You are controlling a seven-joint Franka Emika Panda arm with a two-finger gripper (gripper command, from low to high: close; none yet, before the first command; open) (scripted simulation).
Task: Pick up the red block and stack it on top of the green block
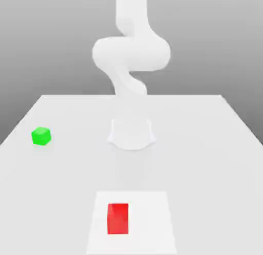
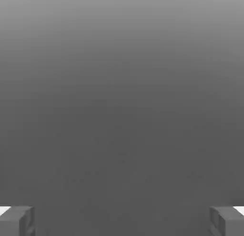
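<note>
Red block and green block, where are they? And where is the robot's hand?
red block [image 1: 117, 218]: exterior view, middle of its front face.
green block [image 1: 41, 136]: exterior view, middle of the cube.
hand [image 2: 122, 221]: hand view, midway between its two wide-apart fingertips.

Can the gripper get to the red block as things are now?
Probably yes: the red block lies alone on the table, apart from the green block, and the gripper is open, holding nothing.
</note>
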